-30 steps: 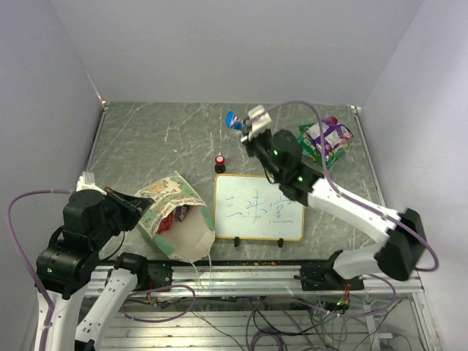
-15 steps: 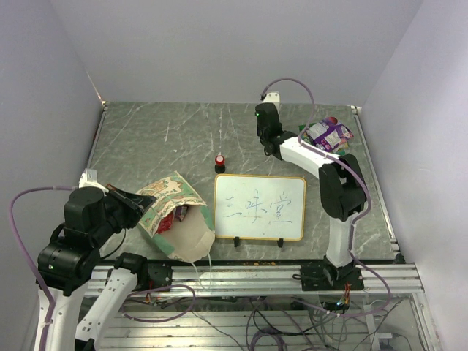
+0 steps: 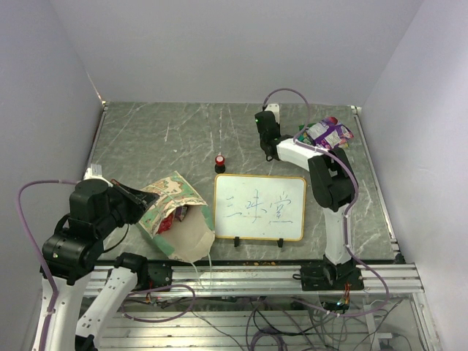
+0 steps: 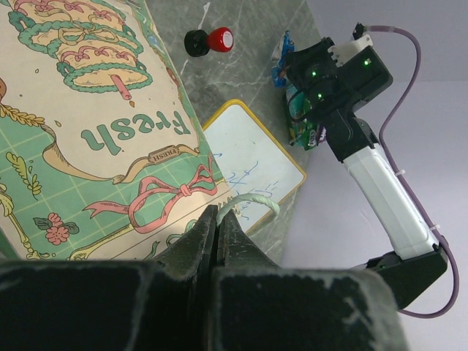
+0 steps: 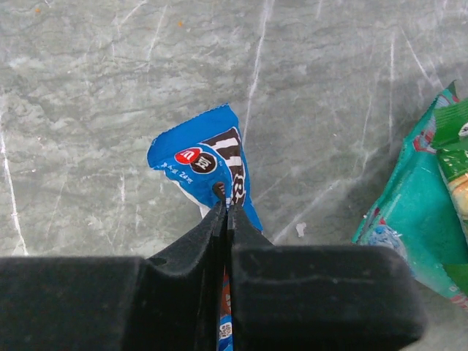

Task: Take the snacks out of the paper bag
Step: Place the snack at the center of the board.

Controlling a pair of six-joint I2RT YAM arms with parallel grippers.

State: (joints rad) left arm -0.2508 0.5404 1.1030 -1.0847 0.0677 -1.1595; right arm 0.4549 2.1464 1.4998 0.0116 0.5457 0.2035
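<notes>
Left of the whiteboard (image 3: pixel 259 207), the paper bag (image 3: pixel 170 196) lies on its side with a red packet (image 3: pixel 170 219) in its mouth. The left gripper (image 4: pixel 217 219), jaws pressed together, pinches the bag at its string handle (image 4: pixel 252 201). Beyond the whiteboard's far edge, the right gripper (image 5: pixel 224 208) pinches a blue packet (image 5: pixel 212 150). Green and purple packets (image 3: pixel 327 134) lie heaped off its far right corner.

Left arm (image 3: pixel 77 234) folded near its base; left gripper (image 4: pixel 217 216) pinched tight. Right arm (image 3: pixel 329 183) reaching far forward, elbow raised; right gripper (image 5: pixel 227 208) pointing down, jaws closed.
</notes>
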